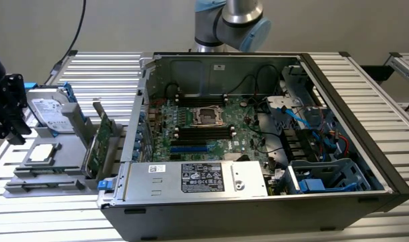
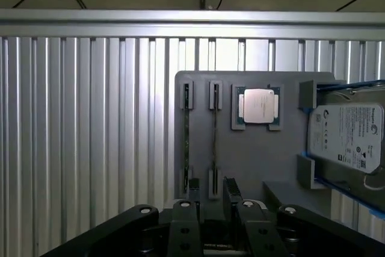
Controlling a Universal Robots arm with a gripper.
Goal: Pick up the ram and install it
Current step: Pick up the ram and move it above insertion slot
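Observation:
Two thin green ram sticks stand on edge in the slots of a grey parts holder (image 2: 252,161): one ram stick (image 2: 185,142) and a second (image 2: 215,142) beside it. In the exterior view they show as low, thin strips at the front of the holder (image 1: 50,169), left of the open computer case (image 1: 258,201). My gripper (image 2: 215,209) is open with nothing between its fingers, short of the sticks' near ends and apart from them. It hangs as a black shape (image 1: 15,133) at the exterior view's far left.
On the holder lie a silver CPU (image 2: 260,105) and a hard drive (image 2: 346,136). The motherboard (image 1: 204,126) with long black slots lies inside the case, amid cables and a blue drive cage (image 1: 325,176). The table (image 2: 90,124) is ribbed aluminium.

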